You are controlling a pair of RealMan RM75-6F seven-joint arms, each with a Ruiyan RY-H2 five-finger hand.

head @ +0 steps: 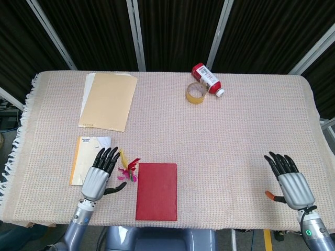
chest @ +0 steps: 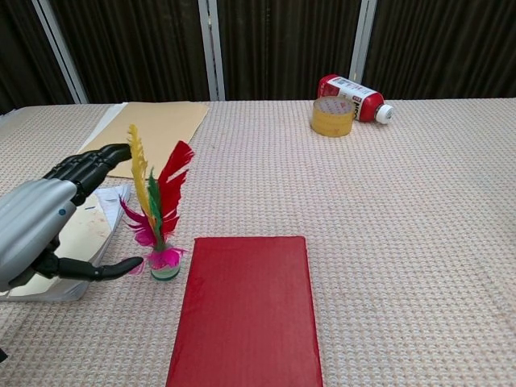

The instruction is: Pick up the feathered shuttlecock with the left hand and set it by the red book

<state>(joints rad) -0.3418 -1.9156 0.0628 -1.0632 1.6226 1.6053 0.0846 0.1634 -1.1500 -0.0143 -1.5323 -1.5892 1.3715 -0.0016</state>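
The feathered shuttlecock [chest: 159,220] stands upright on the cloth just left of the red book [chest: 247,313], its red, yellow, green and pink feathers pointing up. In the head view the shuttlecock [head: 127,168] sits by the red book's [head: 156,191] top left corner. My left hand [chest: 36,226] is beside it to the left, fingers spread, thumb tip close to the base without holding it. From above, a left fingertip meets the yellow feather. My right hand [head: 289,182] rests open near the front right edge.
A small notebook [head: 82,159] lies under and behind my left hand. A tan folder [head: 109,100] lies at the back left. A tape roll [head: 196,93] and a red bottle on its side [head: 206,78] are at the back centre.
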